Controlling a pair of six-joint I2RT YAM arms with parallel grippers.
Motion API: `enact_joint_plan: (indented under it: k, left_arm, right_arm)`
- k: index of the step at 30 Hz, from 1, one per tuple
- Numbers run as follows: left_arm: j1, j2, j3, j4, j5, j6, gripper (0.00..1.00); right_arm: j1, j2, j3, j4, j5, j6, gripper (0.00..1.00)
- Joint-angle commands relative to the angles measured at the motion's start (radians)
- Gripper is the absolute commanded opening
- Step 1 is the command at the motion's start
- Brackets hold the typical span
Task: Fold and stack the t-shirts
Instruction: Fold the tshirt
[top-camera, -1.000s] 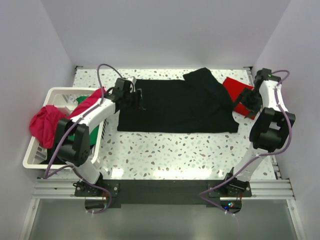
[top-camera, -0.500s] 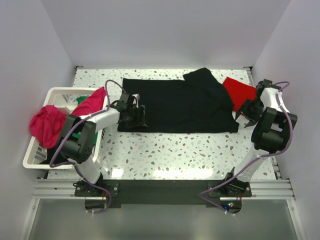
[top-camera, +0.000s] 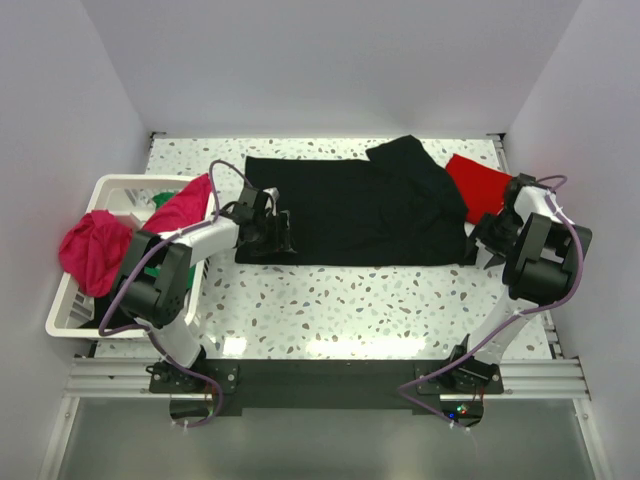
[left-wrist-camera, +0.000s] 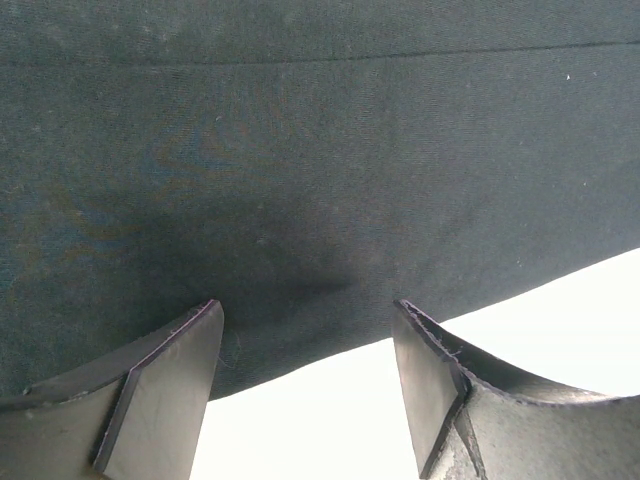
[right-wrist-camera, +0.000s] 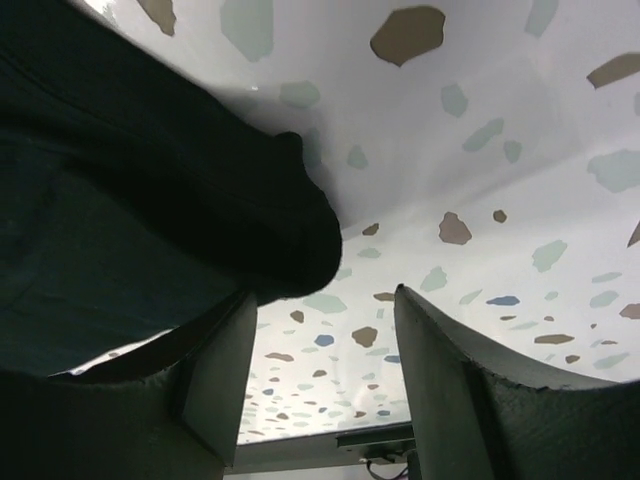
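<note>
While both arms bend low over the black t-shirt (top-camera: 360, 210) spread on the counter (top-camera: 340, 300) | left gripper (left-wrist-camera: 307, 305): jaws apart, nothing held, above its near-left hem | right gripper (right-wrist-camera: 322, 295): jaws apart, nothing held, at near-right corner

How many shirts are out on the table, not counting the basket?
2: a black shirt spread across the middle and a red shirt at its right end; others could lie hidden beneath.

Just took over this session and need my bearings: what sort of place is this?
Probably a lab test cell set up for laundry folding: plain white walls box in a speckled table, with a full laundry basket at its left and a black t-shirt spread out.
</note>
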Motion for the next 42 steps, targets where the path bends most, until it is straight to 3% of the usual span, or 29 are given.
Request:
enact_joint_plan:
  k: [1, 10, 13, 18, 26, 31, 34, 35, 39, 42]
  left_arm:
    - [-0.001, 0.043, -0.034, -0.046, -0.033, -0.009, 0.74]
    - [-0.001, 0.046, -0.037, -0.057, -0.044, -0.005, 0.74]
    - [-0.001, 0.044, -0.044, -0.046, -0.047, 0.006, 0.75]
    - [-0.001, 0.04, -0.052, -0.061, -0.106, 0.049, 0.75]
    - [-0.001, 0.004, -0.071, -0.094, -0.185, 0.089, 0.75]
    - [-0.001, -0.02, -0.072, -0.111, -0.195, 0.073, 0.76]
    - [-0.002, -0.034, -0.057, -0.115, -0.177, 0.072, 0.76]
    - [-0.005, -0.042, -0.049, -0.117, -0.169, 0.073, 0.76]
    - [-0.014, -0.071, 0.03, -0.156, -0.156, 0.076, 0.77]
    - [-0.018, -0.094, 0.101, -0.186, -0.142, 0.069, 0.78]
  right_arm:
    - [0.002, 0.018, 0.004, 0.066, 0.017, -0.031, 0.6]
    - [0.002, 0.069, 0.003, 0.105, -0.012, -0.033, 0.45]
    - [0.002, 0.087, 0.004, 0.114, -0.012, -0.033, 0.35]
    - [0.002, 0.116, 0.021, 0.114, -0.028, -0.028, 0.09]
    - [0.002, 0.052, 0.062, 0.028, 0.169, -0.048, 0.02]
    - [0.002, 0.009, 0.03, 0.0, 0.189, -0.019, 0.03]
    - [0.002, -0.003, 0.012, 0.0, 0.184, -0.014, 0.16]
    - [0.002, -0.012, 0.015, -0.001, 0.181, -0.014, 0.26]
    - [0.003, -0.061, 0.053, -0.023, 0.155, -0.002, 0.49]
    - [0.017, -0.109, 0.102, -0.046, 0.12, 0.004, 0.56]
